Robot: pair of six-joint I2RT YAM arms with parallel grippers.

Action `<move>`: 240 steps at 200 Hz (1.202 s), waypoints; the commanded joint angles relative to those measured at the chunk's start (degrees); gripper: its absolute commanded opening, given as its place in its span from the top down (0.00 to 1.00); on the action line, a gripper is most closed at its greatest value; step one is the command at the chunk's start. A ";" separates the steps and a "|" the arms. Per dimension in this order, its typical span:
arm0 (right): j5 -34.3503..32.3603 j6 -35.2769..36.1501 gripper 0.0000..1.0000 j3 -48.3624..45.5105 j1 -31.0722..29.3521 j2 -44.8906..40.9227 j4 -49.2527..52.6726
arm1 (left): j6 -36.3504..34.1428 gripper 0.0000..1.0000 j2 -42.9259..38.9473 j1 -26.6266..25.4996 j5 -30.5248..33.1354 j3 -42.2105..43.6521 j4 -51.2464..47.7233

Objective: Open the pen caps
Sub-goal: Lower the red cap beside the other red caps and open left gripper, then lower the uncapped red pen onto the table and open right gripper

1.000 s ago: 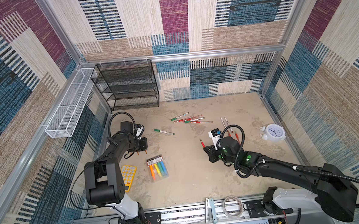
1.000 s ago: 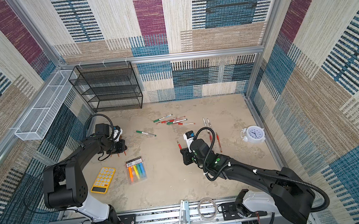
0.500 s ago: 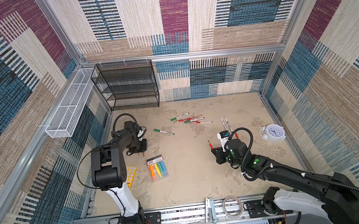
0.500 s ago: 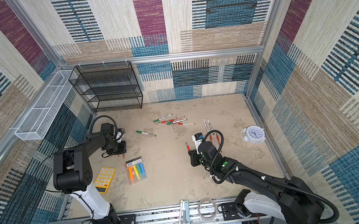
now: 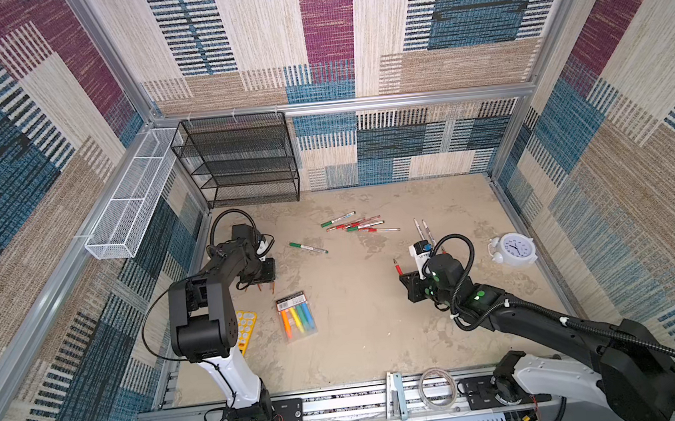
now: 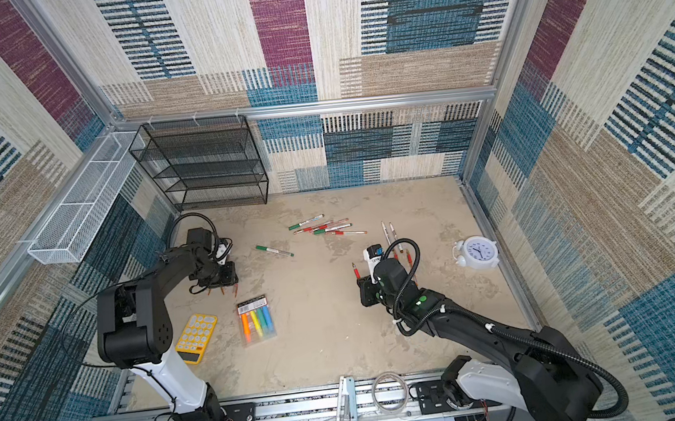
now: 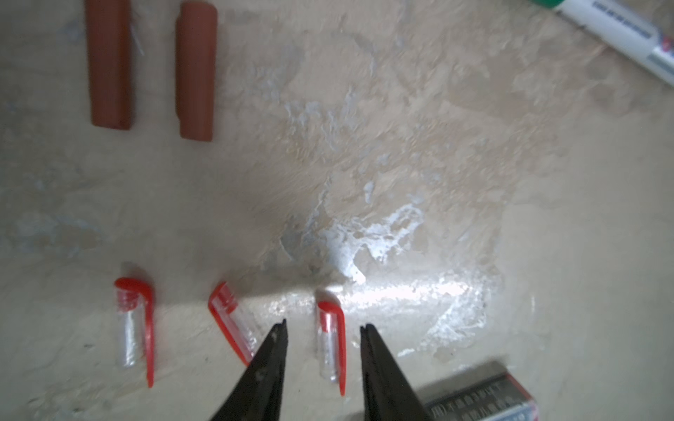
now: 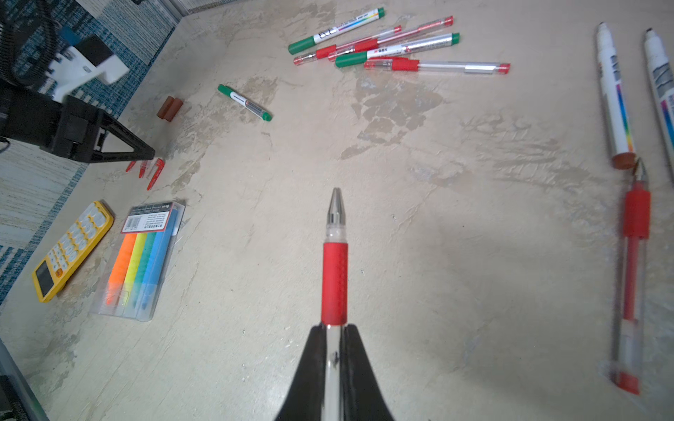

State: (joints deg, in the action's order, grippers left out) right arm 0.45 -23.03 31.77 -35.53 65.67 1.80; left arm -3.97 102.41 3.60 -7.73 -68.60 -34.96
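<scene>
- Left gripper [image 7: 324, 325]: arm folded, elbow high, wrist pointing down just behind the clear pack of bright highlighters [image 5: 297, 317]. The jaws are spread either side of a clear red-clipped pen cap [image 7: 330, 342] lying on the beige surface [image 5: 360, 343].
- Right gripper [image 8: 333, 328]: arm stretched low, well right of the pack. The jaws pinch an uncapped clear-barrelled red-grip pen [image 8: 334, 277].
- Two brown-orange tube caps [image 7: 196, 71]: side by side behind the pack.

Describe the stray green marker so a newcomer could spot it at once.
Find the black mesh shelf at the back. On the table in front of its right end lies one green-capped marker, alone, left of the clustered pens.
</scene>
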 commanded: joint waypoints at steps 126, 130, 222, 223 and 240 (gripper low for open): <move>-0.39 6.07 1.00 8.16 13.57 20.14 -1.46 | 2.21 0.24 -44.83 -0.13 -13.68 22.12 11.15; -0.66 6.15 1.00 8.26 13.76 20.61 -1.42 | 2.13 0.23 -45.39 0.06 -14.41 22.47 11.30; -5.30 3.62 0.99 10.20 15.84 28.41 -1.45 | 1.44 0.14 -47.95 3.19 -15.67 23.16 12.72; -5.29 3.65 0.99 10.22 15.84 28.43 -1.41 | 1.47 0.14 -47.98 3.23 -15.70 23.20 12.72; -6.20 3.46 0.97 11.37 15.93 29.54 0.26 | 1.85 0.14 -47.66 3.58 -16.02 22.93 12.33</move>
State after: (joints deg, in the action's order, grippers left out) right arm -3.62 -18.26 42.00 -19.77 93.89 0.91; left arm -2.79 54.70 6.90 -22.70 -45.60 -23.62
